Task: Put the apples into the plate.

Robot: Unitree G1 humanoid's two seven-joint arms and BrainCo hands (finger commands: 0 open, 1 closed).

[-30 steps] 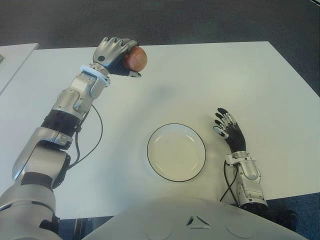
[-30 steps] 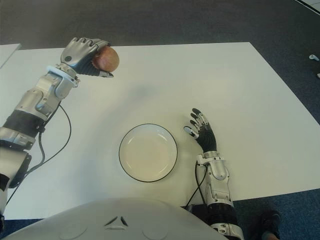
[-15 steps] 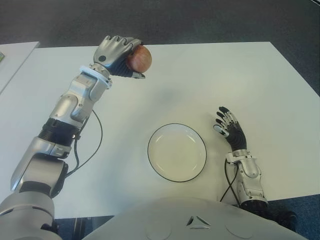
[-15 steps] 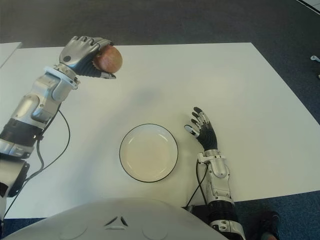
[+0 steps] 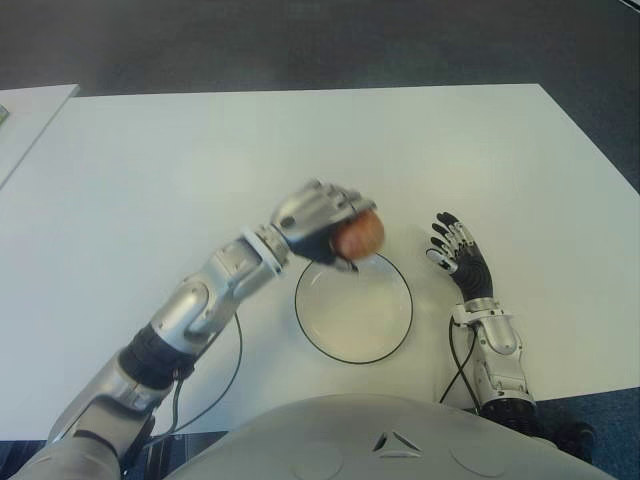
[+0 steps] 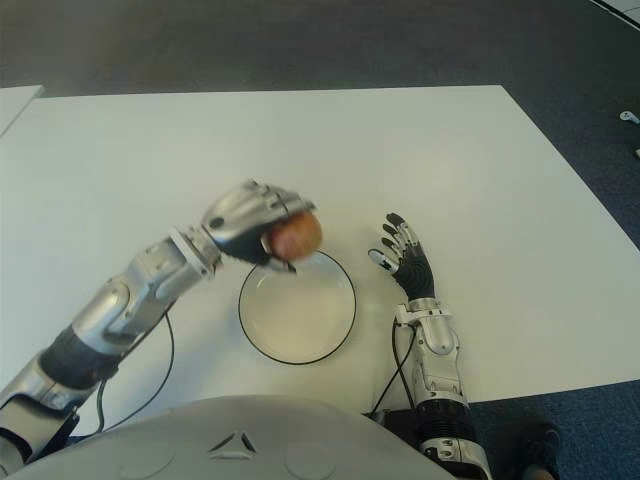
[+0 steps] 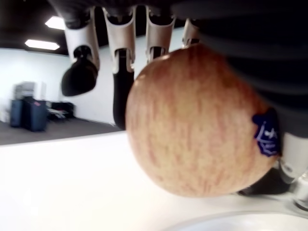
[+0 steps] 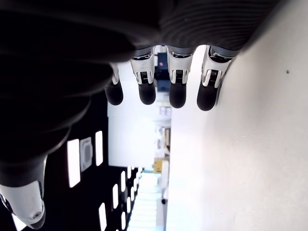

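Gripping a red-yellow apple (image 5: 359,235), the left hand (image 5: 318,217) has its fingers curled over the top of the fruit, holding it above the far rim of the white plate (image 5: 353,306) with the dark edge. Up close, the apple fills the palm and shows a small blue sticker (image 7: 266,134) on its side. Just right of the plate, the right hand (image 5: 459,258) shows over the desk with fingers loosely extended, grasping nothing. Beyond them the white desk (image 5: 200,160) runs broad and bare to its far edge, where dark grey carpet (image 5: 300,45) begins; a second white surface (image 5: 25,115) shows at far left.
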